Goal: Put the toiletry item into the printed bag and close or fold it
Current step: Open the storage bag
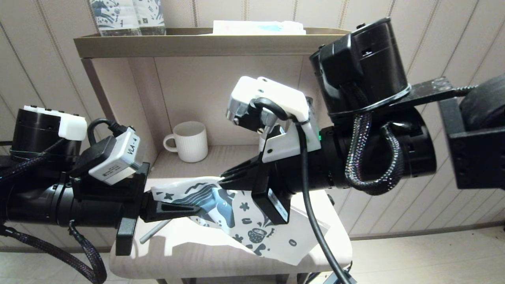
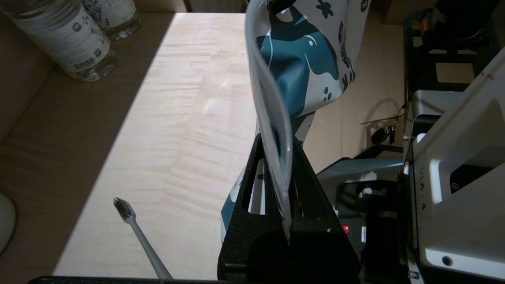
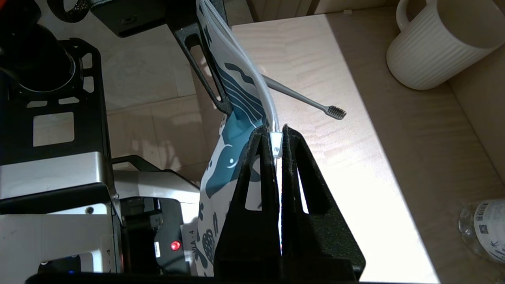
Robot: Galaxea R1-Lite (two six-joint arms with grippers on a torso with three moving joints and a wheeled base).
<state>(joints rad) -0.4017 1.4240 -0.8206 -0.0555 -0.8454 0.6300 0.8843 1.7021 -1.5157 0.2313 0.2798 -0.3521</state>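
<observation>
The printed bag [image 1: 240,221] hangs lifted over the small table [image 1: 197,254], stretched between both grippers. My left gripper [image 1: 198,208] is shut on the bag's sealed top edge [image 2: 276,130] at its left end. Partway along, my right gripper [image 1: 223,177] is shut on the white slider [image 3: 276,141] of that top edge, and the bag [image 3: 236,134] droops below. The grey toothbrush [image 3: 305,99] lies flat on the table outside the bag, bristle head [image 2: 123,208] pointing toward the shelf. Only its handle end [image 1: 154,231] shows in the head view.
A white ribbed mug [image 1: 191,141] stands in the shelf nook behind the table. Clear water bottles [image 2: 67,37] stand at the nook's side, and one bottle [image 3: 484,230] shows near the right gripper. Printed packs [image 1: 128,15] sit on the top shelf.
</observation>
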